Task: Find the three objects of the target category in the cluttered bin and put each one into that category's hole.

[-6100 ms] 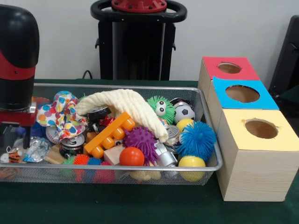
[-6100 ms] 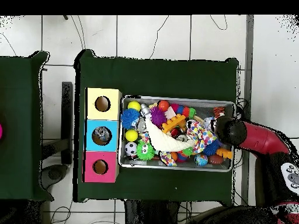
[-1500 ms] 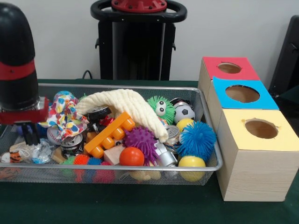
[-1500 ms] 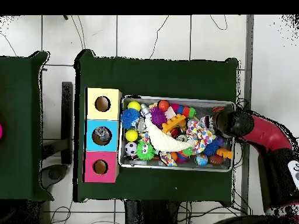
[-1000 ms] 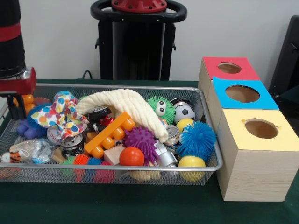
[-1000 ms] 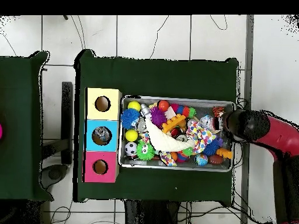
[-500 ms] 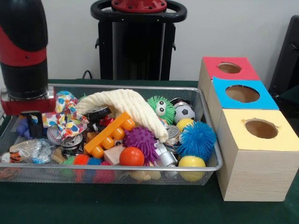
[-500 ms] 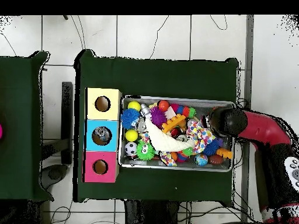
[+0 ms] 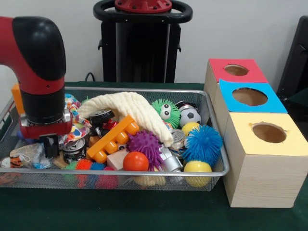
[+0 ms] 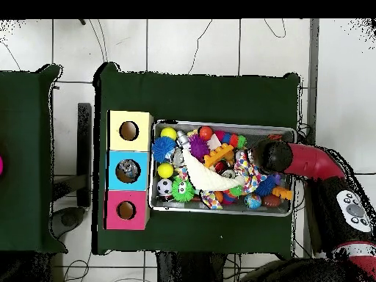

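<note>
One green-clothed table [image 9: 144, 211] before a pale wall [image 9: 231, 29]; pincer [image 9: 49, 146] contents impossible to tell.

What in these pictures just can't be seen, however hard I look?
- The pincer: in the front view only a dark stub shows below the arm's red collar; overhead, the arm covers it. Ordered shut, but holding something or not: cannot tell.
- Toys under the cream cloth, hidden in both views.
- The blue box: something greyish shows in its hole overhead, too small to identify.
- The bin: its bottom layer, buried under clutter.
</note>
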Tool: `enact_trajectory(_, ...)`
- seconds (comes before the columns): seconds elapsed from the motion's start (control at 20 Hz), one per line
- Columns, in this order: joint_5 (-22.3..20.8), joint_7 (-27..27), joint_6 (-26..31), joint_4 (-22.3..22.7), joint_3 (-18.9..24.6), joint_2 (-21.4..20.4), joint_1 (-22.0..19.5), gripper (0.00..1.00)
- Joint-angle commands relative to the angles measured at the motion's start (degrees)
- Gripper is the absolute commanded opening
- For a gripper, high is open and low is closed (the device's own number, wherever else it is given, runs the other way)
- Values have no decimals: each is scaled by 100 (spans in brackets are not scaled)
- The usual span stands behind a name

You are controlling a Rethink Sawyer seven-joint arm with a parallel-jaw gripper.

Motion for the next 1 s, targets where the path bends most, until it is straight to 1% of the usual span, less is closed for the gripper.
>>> enact_trajectory(0.05,-505,23,-705,-276,55,229,122,0)
enact_trajectory(0.15,-517,87,-734,-311,28,277,173,0)
enact_trajectory(0.3,-525,130,-754,-283,-26,237,210,0)
enact_trajectory(0.65,-524,169,-591,-296,-171,201,294,0)
enact_trajectory(0.7,-506,162,-582,-279,-172,198,293,100)
enact_trajectory(1.0,-508,129,-643,-255,-136,199,255,100)
